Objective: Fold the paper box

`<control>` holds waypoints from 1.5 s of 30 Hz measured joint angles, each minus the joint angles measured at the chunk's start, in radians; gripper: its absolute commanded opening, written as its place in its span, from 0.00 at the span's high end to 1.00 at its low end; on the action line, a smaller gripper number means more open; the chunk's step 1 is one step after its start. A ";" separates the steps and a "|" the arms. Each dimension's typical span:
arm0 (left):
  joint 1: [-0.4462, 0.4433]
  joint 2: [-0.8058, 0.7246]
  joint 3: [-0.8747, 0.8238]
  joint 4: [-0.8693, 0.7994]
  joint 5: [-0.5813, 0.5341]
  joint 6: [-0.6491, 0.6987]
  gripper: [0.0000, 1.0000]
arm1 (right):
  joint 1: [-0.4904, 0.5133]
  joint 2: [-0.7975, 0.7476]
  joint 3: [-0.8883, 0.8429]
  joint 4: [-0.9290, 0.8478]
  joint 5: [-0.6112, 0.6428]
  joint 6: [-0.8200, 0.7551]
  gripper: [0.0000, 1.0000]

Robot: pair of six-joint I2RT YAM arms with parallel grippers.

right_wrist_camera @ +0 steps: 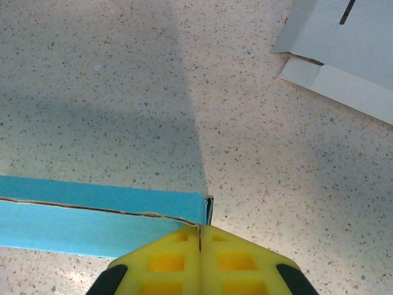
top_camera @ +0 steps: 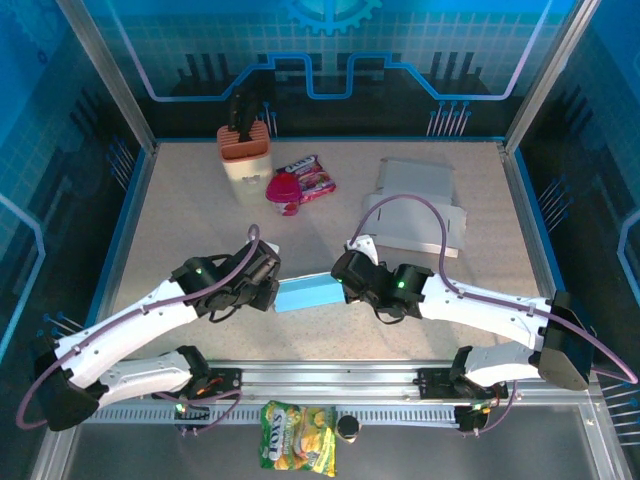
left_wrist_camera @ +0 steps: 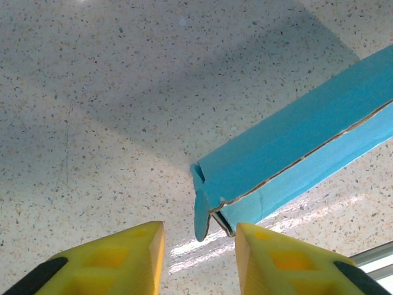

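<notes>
While the right gripper (top_camera: 347, 287) pinches its right-hand end, the paper box (top_camera: 305, 294) sits as a long, narrow blue strip just beyond the near rail (top_camera: 330, 378) of the table (top_camera: 180, 230); its long axis runs left to right, almost parallel to that rail, with the left end a touch closer to the rail than the right; in the right wrist view the yellow fingers (right_wrist_camera: 159, 261) press flat together, a thin end flap of the box is caught in the seam between them, and the blue body stretches away to their left; the left gripper (top_camera: 268, 288) faces the opposite end with a moderate gap between its jaws; in the left wrist view the box's curled end flap sits just ahead of that gap, touching neither finger (left_wrist_camera: 123, 258); a slit seam runs the length of the box; beyond the box, farther from the rail, bare speckled tabletop lies open; farther still are a flat grey cardboard sheet (top_camera: 420, 205) to the right and a pink cup (top_camera: 283, 192) toward the left.
</notes>
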 measured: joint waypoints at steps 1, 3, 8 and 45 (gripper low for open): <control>0.000 0.005 0.000 0.004 0.000 -0.003 0.70 | 0.000 0.000 0.000 0.000 0.000 0.000 1.00; 0.000 0.012 -0.003 0.014 0.000 -0.009 0.73 | 0.000 0.000 0.000 0.000 0.000 0.000 1.00; 0.000 0.013 -0.006 0.024 0.000 -0.018 0.79 | 0.000 0.000 0.000 0.000 0.000 0.000 1.00; -0.001 0.079 0.019 0.032 -0.004 -0.209 1.00 | 0.000 0.001 0.000 -0.001 0.002 0.008 1.00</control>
